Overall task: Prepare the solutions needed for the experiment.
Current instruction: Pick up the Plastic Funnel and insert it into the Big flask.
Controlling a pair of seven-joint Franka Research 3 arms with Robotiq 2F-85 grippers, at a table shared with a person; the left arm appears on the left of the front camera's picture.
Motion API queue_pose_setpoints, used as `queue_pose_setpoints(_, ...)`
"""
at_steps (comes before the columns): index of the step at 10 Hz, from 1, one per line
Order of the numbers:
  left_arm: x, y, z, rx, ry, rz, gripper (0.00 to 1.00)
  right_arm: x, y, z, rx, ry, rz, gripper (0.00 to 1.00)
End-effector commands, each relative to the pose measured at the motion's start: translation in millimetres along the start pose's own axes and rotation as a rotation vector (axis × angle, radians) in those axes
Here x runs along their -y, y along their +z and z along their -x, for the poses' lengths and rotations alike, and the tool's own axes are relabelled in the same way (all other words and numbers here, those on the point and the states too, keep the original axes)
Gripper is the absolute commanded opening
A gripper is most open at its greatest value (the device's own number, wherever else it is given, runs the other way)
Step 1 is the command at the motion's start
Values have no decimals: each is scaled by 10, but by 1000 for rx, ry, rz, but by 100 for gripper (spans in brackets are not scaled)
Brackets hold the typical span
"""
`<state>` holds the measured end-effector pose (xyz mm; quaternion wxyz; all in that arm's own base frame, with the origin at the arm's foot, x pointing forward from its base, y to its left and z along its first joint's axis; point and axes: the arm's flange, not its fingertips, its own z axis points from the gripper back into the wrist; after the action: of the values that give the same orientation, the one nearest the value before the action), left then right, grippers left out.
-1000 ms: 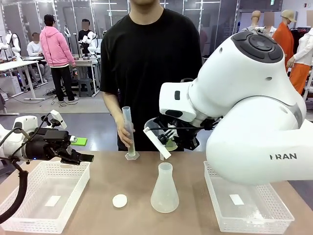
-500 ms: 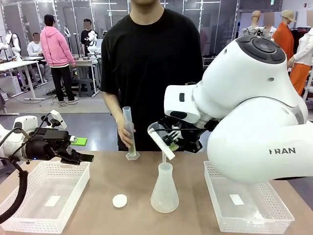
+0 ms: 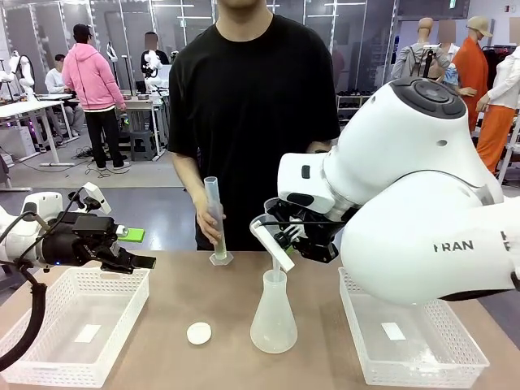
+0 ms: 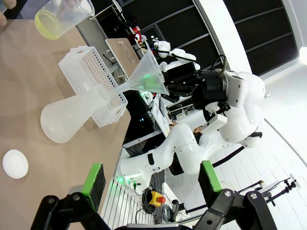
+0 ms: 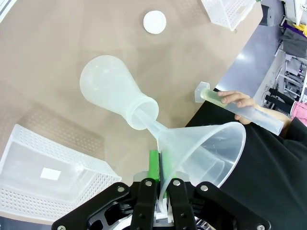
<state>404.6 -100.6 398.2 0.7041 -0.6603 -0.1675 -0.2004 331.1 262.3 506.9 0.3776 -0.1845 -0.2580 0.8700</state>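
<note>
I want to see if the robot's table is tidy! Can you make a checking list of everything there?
Surface: brown table, no spills seen.
Job's things: frosted flask upright mid-table, liquid inside cannot tell; funnel stem in its mouth; person's hand holds graduated cylinder upright at far edge.
Clutter: white lid beside flask; left basket and right basket at the sides.
Grippers: right gripper shut on funnel rim; left gripper open, empty, above left basket.
Cables: black cable along left arm.
Surroundings: people at other tables behind.
</note>
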Motion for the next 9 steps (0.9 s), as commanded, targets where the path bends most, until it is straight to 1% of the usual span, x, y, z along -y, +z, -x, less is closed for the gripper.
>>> queue_pose_setpoints(1,25,14,0,-14,-6,8,100,6,-75,64,50,15,18,5)
queue_pose_setpoints(9,25,14,0,-14,-6,8,100,-101,-487,166,107,-18,-35,5)
